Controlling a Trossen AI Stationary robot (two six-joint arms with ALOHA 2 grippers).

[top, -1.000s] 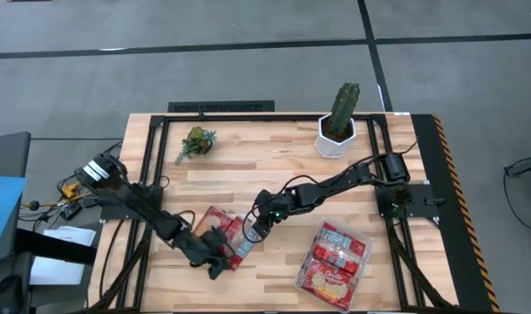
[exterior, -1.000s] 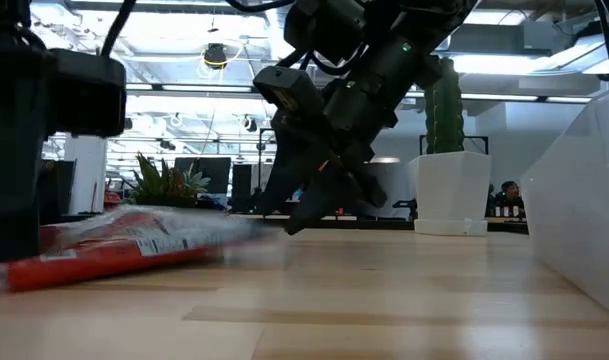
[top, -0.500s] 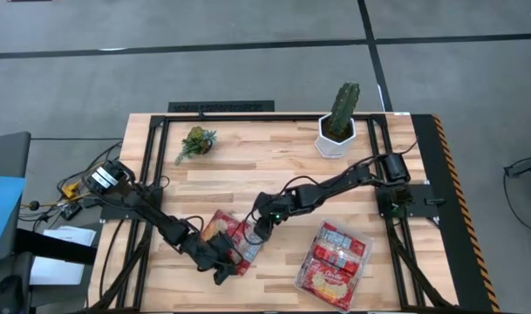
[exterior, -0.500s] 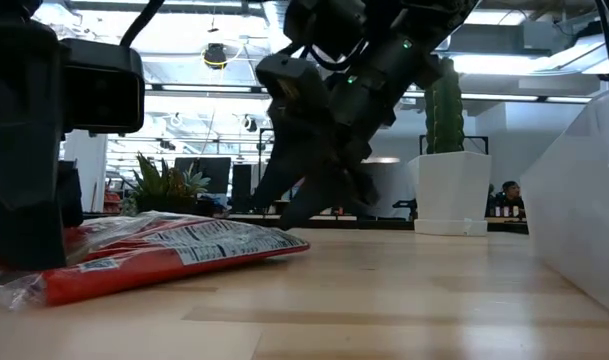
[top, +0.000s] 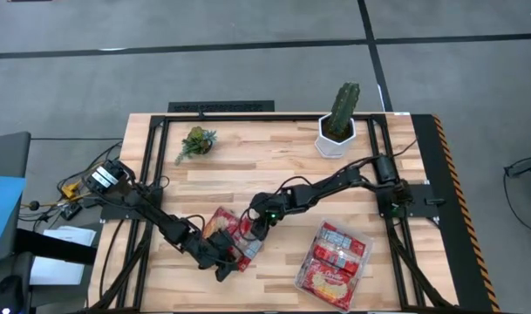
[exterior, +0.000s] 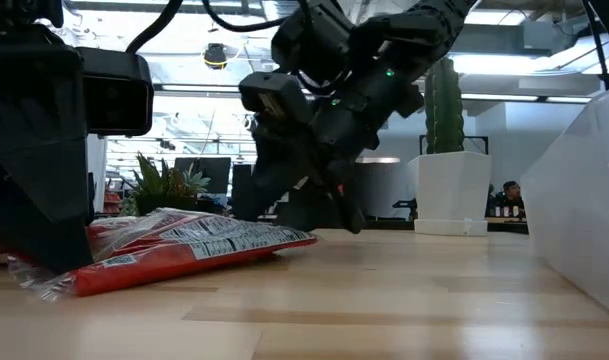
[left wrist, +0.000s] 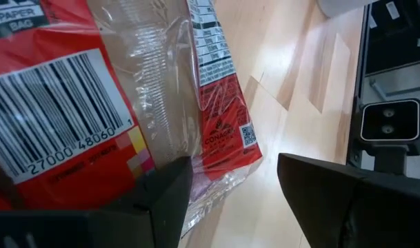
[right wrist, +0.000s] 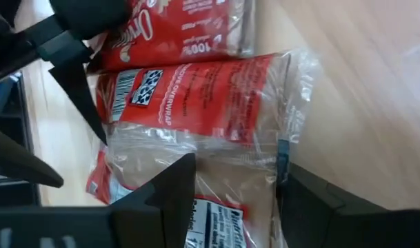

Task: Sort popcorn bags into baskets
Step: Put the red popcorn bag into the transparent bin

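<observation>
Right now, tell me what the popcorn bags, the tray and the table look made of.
Popcorn bags: paper printed red, in glossy clear wrap, judging by crinkled highlights. Tray: clear, seemingly rigid plastic; packets show through. Table: light wood, apparently butcher block, by its grain strips.

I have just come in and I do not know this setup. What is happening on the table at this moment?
Two robot arms are working on a pile of red popcorn bags near the front of the wooden table. The left gripper and the right gripper both sit over the pile with fingers open, neither holding a bag. The clear basket to the right already holds some bags. A cactus pot stands at the back.
</observation>
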